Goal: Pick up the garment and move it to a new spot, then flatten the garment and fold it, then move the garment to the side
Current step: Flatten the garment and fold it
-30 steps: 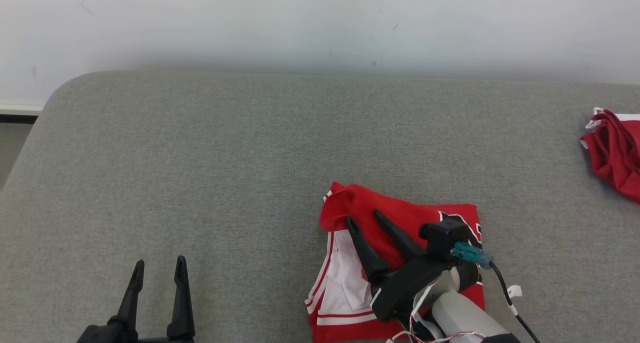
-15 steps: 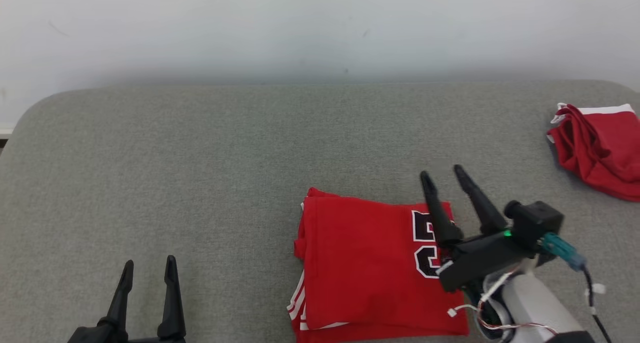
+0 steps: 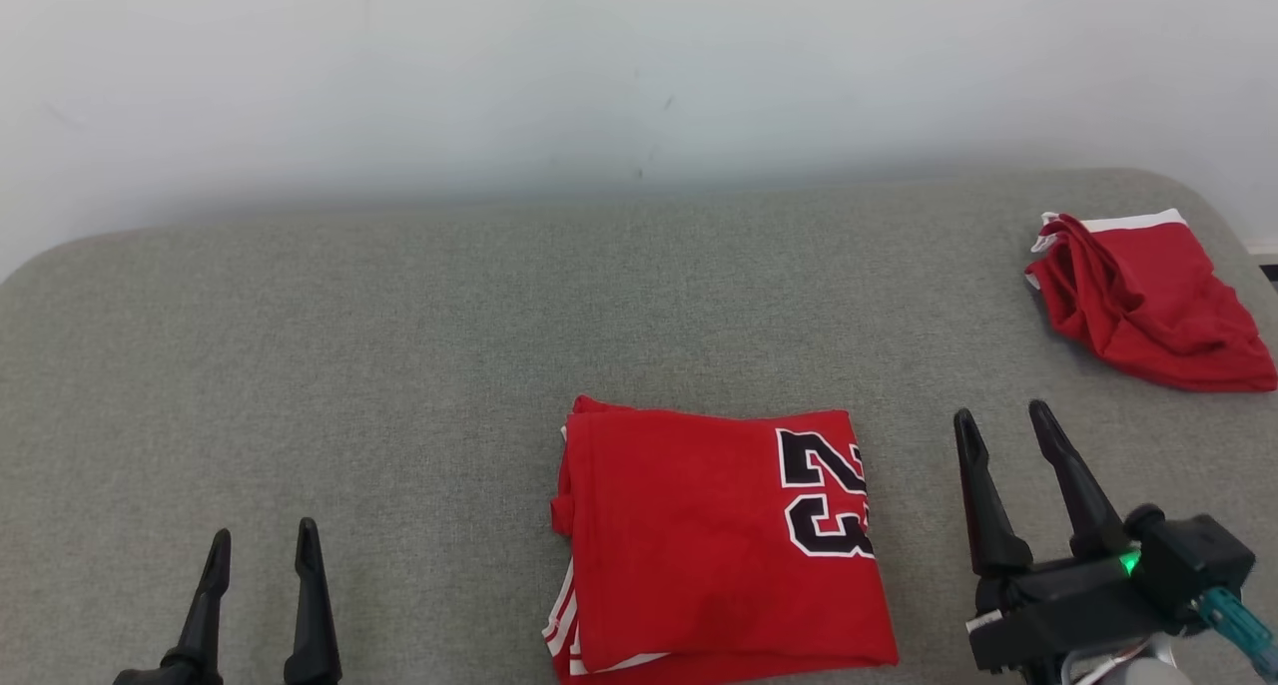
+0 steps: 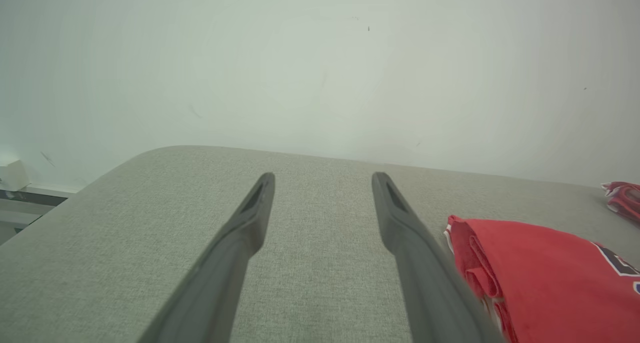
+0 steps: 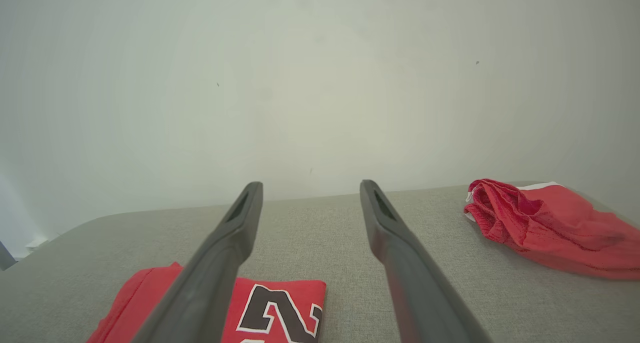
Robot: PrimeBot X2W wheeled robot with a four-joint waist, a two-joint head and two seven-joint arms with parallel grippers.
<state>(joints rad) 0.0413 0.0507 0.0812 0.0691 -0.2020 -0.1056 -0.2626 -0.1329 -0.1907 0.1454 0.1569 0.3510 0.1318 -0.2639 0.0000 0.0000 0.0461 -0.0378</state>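
At the lower left, the left hand hovers over the grey padded surface, fingers apart and empty. To its right, clear of it and near the front edge, lies the red jersey. It is folded into a neat rectangle with the 23 showing, so flattening and folding look done and only the move to the side seems left. The right hand, fingers apart and holding nothing, sits just beside the jersey's right edge without touching it. At the far right, a crumpled red garment lies well apart.
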